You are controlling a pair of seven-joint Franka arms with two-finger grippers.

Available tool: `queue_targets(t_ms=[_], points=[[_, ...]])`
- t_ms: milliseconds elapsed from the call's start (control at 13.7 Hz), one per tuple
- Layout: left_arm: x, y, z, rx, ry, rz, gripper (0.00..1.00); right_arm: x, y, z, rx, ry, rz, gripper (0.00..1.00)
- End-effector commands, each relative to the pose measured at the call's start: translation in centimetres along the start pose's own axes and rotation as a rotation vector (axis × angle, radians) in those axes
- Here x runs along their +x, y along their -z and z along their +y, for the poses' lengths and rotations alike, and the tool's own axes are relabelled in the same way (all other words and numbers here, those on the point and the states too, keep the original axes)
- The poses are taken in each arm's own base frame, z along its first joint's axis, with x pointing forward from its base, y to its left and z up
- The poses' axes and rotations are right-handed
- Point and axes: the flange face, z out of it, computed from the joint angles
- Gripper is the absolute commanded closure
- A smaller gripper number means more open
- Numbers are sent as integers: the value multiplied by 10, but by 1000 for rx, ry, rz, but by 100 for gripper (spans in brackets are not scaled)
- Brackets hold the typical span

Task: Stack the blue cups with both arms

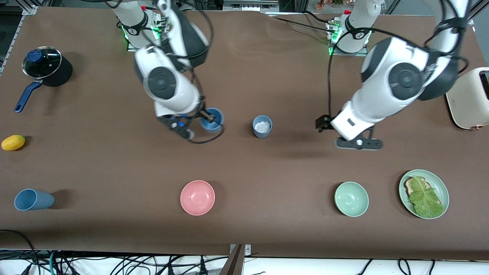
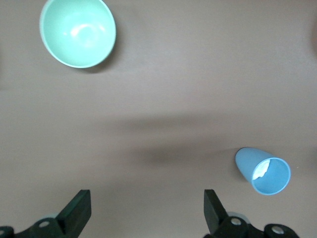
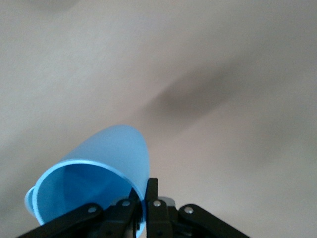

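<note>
My right gripper point(image 1: 206, 119) is pinched on the rim of a blue cup point(image 1: 212, 119), one finger inside the wall and one outside, as the right wrist view shows point(image 3: 99, 178). The cup hangs tilted over the middle of the table point(image 1: 267, 68), toward the right arm's end.

Just beside it, toward the left arm's end, a second blue cup point(image 1: 262, 126) stands upright on the table with something white inside it.

My left gripper point(image 1: 358, 143) hovers with fingers point(image 2: 74, 213) spread wide and nothing between them, over bare table between that second cup and the toaster point(image 1: 471, 99).

A third blue cup point(image 1: 32, 199) stands upright near the front camera at the right arm's end, well apart from the pink bowl point(image 1: 197, 197).
</note>
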Motion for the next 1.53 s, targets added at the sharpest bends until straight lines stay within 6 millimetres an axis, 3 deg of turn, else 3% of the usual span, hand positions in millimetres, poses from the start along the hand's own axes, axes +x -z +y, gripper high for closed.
queue_targets(t_ms=[0, 73, 219, 438, 584, 1021, 1459], points=[[-2, 9, -28, 1, -17, 0, 0, -40, -5, -39, 16, -63, 2, 100], [5, -2, -37, 3, -8, -3, 0, -54, -6, -47, 31, -66, 7, 100], [6, -7, -50, 4, 13, -26, 0, -64, -5, -64, 68, -95, 12, 100], [-2, -12, -41, 18, -2, -73, 0, -83, -12, -86, 126, -116, 8, 100], [-9, -1, -34, 23, -16, -61, 0, -91, -26, -95, 151, -124, 10, 100], [-10, 9, -33, 22, -19, -47, 0, -95, -39, -100, 163, -127, 15, 100], [-20, 6, -14, 31, -49, -86, 0, -96, -47, -98, 137, -126, 12, 100]])
